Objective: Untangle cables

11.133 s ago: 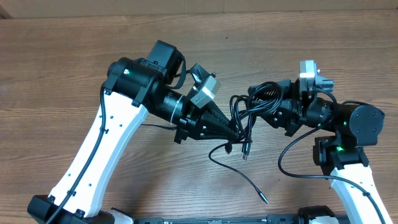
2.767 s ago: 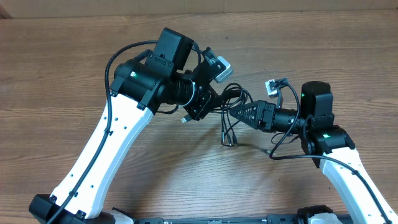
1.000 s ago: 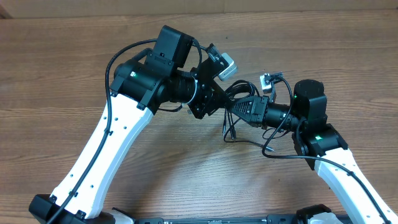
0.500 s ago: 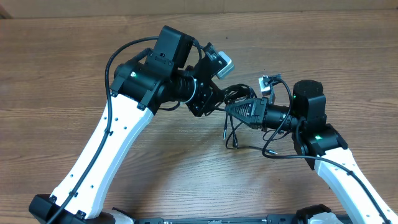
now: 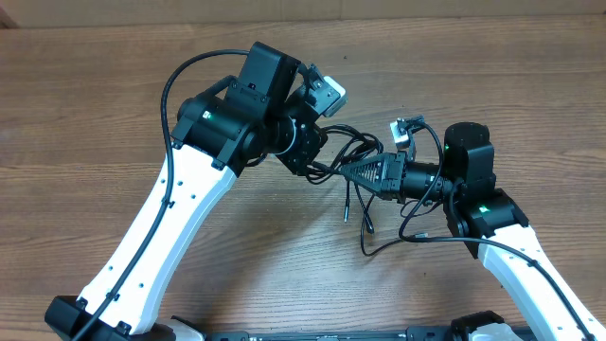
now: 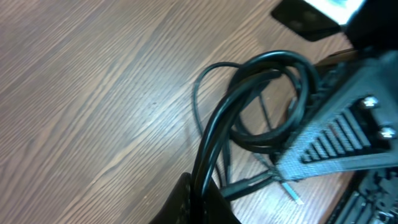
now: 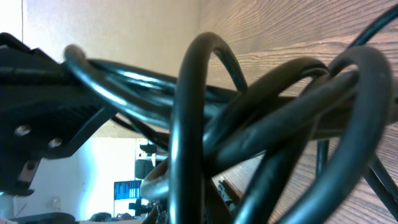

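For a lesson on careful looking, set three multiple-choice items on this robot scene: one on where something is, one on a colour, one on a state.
1. Where is the tangle of cables?
A. between the left gripper and the right gripper
B. inside a box
C. on a shelf

2. What colour are the cables?
A. white
B. red
C. black

3. How is the left gripper?
A. wide open
B. shut on cables
C. out of view

Answers: 1 A, the overhead view shows the tangle where both arms meet. 2 C, every view shows them black. 3 B, its wrist view shows cables pinched at its fingers.
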